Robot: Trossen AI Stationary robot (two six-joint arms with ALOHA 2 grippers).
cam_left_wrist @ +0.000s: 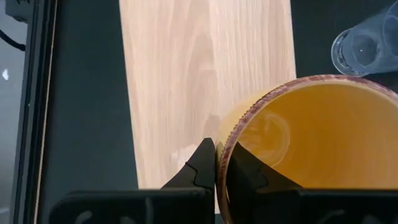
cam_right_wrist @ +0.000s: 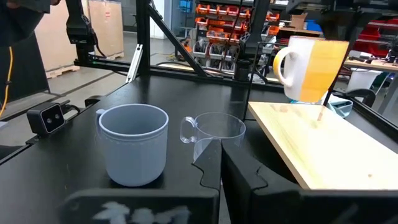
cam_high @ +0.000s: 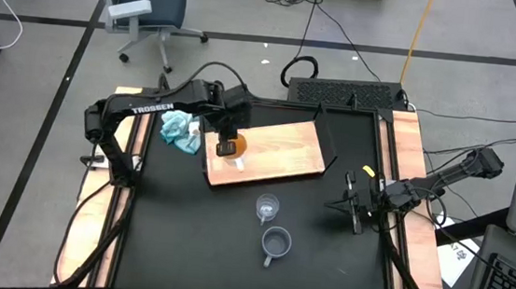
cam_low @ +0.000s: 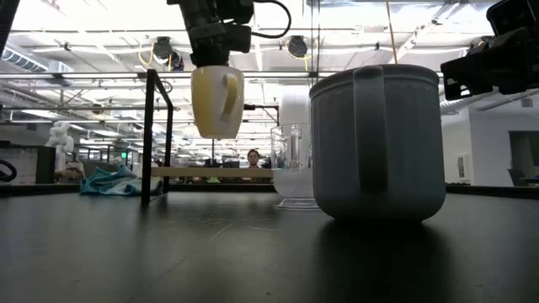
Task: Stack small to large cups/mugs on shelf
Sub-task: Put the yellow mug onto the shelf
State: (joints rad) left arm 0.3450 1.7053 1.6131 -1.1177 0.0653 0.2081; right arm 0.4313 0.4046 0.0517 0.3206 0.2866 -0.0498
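Note:
The orange mug (cam_high: 231,145) with a pale handle hangs over the left part of the light-wood shelf (cam_high: 277,146), with my left gripper (cam_left_wrist: 216,163) shut on its rim. It also shows from the side, clear of the board, in the low view (cam_low: 217,101) and the right wrist view (cam_right_wrist: 311,68). The clear glass cup (cam_high: 266,207) and the grey-blue mug (cam_high: 275,245) stand upright on the black tabletop, nearer than the shelf. My right gripper (cam_high: 356,205) waits shut at the table's right side, touching nothing. My left gripper pinches the orange mug's wall at the rim (cam_left_wrist: 225,134), one finger (cam_left_wrist: 245,168) inside the mug and the other (cam_left_wrist: 202,165) outside. The fingers come from above, pointing steeply down. The mug hangs upright below them, mouth up, lifted clear of the shelf.
A crumpled light-blue cloth (cam_high: 181,130) lies on the table left of the shelf. A black upright frame (cam_high: 326,136) stands at the shelf's right end. Pale wooden rails (cam_high: 406,167) run along both table sides. A keyboard (cam_high: 347,93) lies off the table's right side.

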